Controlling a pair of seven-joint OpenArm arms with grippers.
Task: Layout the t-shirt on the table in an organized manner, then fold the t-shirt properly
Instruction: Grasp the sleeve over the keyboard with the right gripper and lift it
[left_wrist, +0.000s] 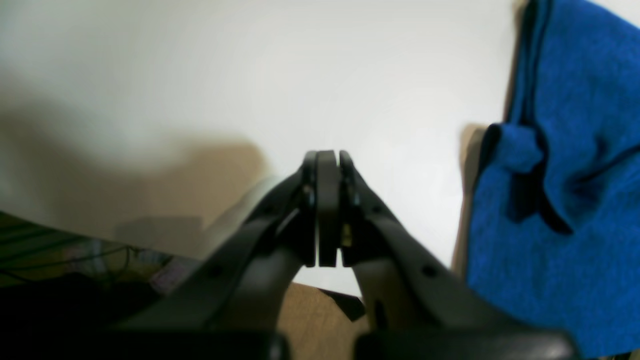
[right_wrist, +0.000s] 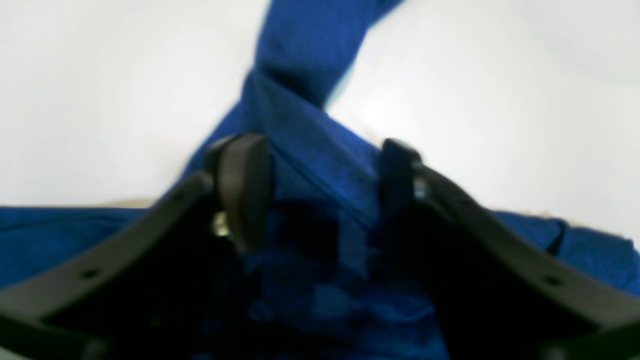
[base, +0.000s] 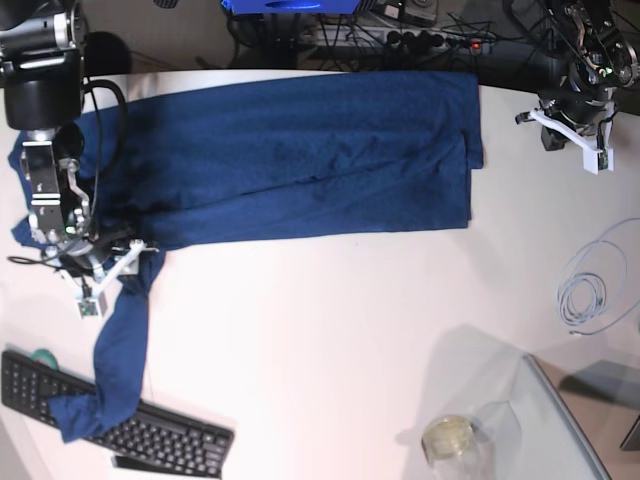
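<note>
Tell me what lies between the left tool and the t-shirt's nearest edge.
Only bare white table: in the left wrist view, the shut left tool stands apart from the t-shirt, with nothing on the stretch between them.

Both arms are black, with white brackets near the wrists. The left gripper (left_wrist: 327, 210) and right gripper (right_wrist: 320, 185) have matte black, curved fingers dotted with small round holes.
</note>
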